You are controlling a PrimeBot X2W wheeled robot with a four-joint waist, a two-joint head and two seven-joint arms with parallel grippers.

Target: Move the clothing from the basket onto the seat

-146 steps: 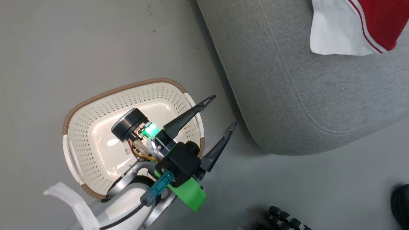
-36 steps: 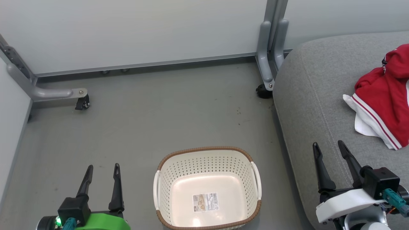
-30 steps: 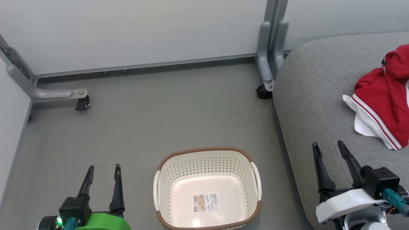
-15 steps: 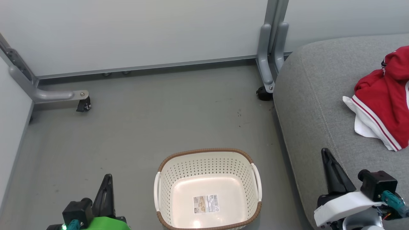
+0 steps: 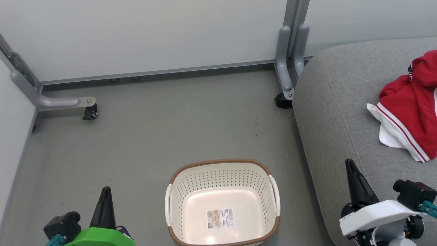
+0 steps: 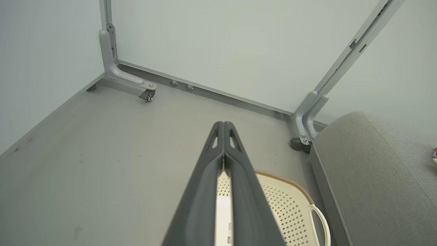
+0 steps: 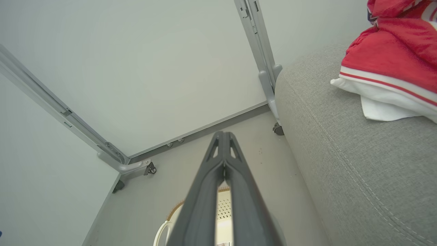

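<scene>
Your left pincer (image 5: 105,191) and right pincer (image 5: 350,164) stand low at either side of the basket (image 5: 218,162), each with its two dark fingers pressed together tip to tip and nothing between them. The basket sits on the grey floor (image 5: 153,130), near the seat (image 5: 327,112), a barcode sticker (image 5: 221,218) showing on its bottom. The clothing (image 5: 413,109), red with white trim, lies bunched on top of the seat, well apart from both pincers.

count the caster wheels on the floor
4: one caster under the left frame foot, one behind it at the left panel; two casters beside the seat corner. Others may be hidden.
</scene>
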